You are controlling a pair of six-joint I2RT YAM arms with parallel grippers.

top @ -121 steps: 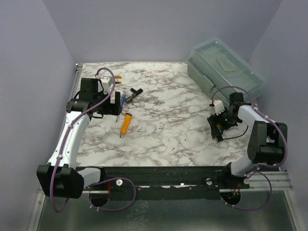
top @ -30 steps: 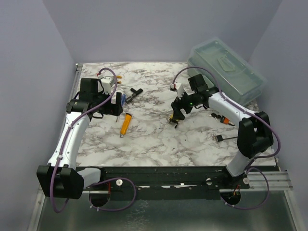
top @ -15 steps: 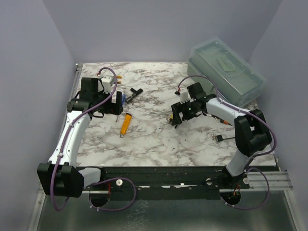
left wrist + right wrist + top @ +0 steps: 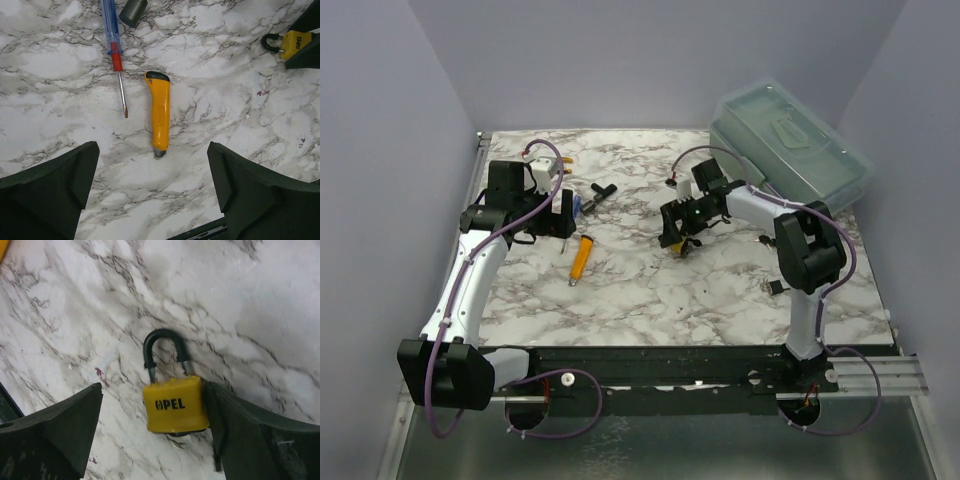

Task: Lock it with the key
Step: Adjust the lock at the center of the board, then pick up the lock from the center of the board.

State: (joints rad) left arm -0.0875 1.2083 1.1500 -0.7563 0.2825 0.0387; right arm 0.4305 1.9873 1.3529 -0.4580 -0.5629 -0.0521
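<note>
- Right gripper [image 4: 152, 390], spread wide, straddles the padlock [image 4: 175, 405]; I read its long axis crossing the closing line, shackle [image 4: 162, 347] at the view's top
- Left gripper [image 4: 152, 147], also spread, hangs well apart

Padlock [image 4: 175, 405] keyhole out of sight; screwdriver [image 4: 112, 40] handle cropped at top edge.

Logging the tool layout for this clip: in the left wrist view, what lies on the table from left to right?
blue-handled screwdriver → yellow utility knife → yellow padlock, at the right edge.
</note>
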